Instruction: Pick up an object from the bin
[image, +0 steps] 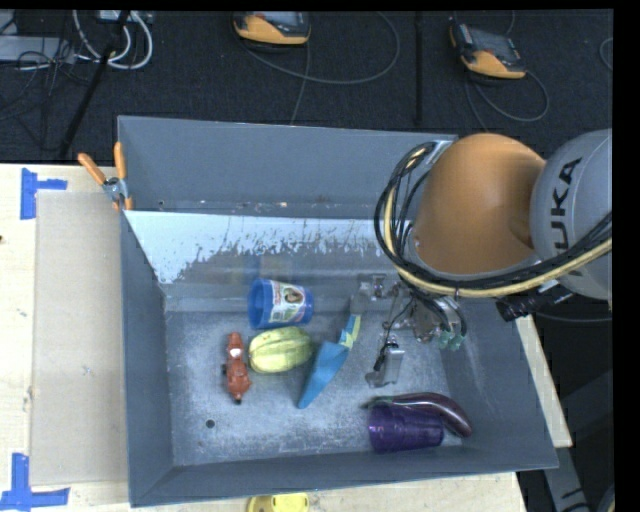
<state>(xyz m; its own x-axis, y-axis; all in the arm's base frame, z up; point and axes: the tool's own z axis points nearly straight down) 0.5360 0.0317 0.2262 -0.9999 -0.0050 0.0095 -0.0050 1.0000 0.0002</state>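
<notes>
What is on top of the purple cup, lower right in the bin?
A dark purple eggplant-like piece lies along the purple cup, touching it. What lies beneath is hidden.

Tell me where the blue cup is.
In the camera view, the blue cup lies on its side mid-bin, behind the yellow-green squash toy, left of the pincer.

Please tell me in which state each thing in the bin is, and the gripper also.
blue cup: on its side, by the back wall.
green squash: lying flat, just before the cup.
red toy: lying flat, left of the squash.
blue scoop: lying flat, right of the squash.
purple cup: on its side, front right.
gripper: low in the bin, between scoop and purple cup.
</notes>
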